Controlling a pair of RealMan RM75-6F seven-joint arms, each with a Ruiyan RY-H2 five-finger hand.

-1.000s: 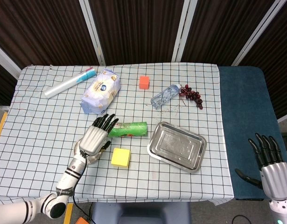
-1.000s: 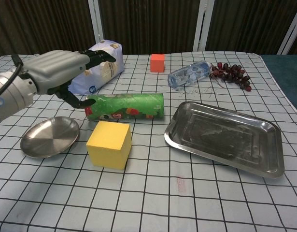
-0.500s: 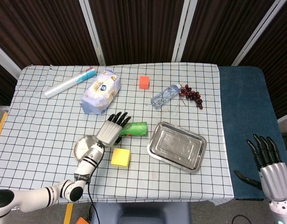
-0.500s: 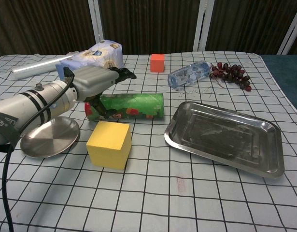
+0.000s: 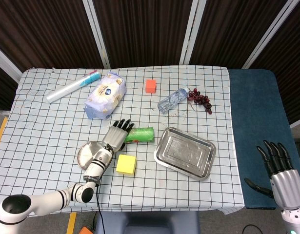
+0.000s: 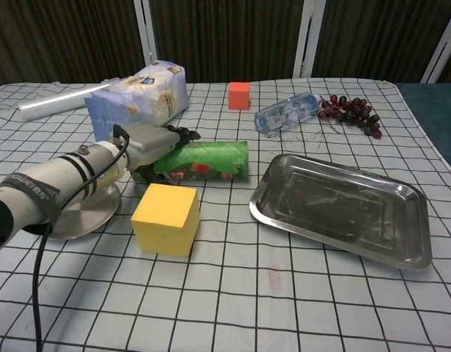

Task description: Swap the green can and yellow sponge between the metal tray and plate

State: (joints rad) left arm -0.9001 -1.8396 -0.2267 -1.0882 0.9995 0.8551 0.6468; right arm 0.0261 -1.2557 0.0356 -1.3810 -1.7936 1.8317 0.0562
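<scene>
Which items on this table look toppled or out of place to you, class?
The green can lies on its side on the cloth, in neither dish; the left hand rests on its end. The metal tray sits askew to the grid. The water bottle near the grapes lies on its side too.

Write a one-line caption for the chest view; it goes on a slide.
Left hand resting on the lying green can, beside the yellow sponge, with the metal tray empty.

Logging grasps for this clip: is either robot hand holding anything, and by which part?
The left robot hand is around the green can at its left end; whether it is gripping cannot be told. The right robot hand holds nothing.
</scene>
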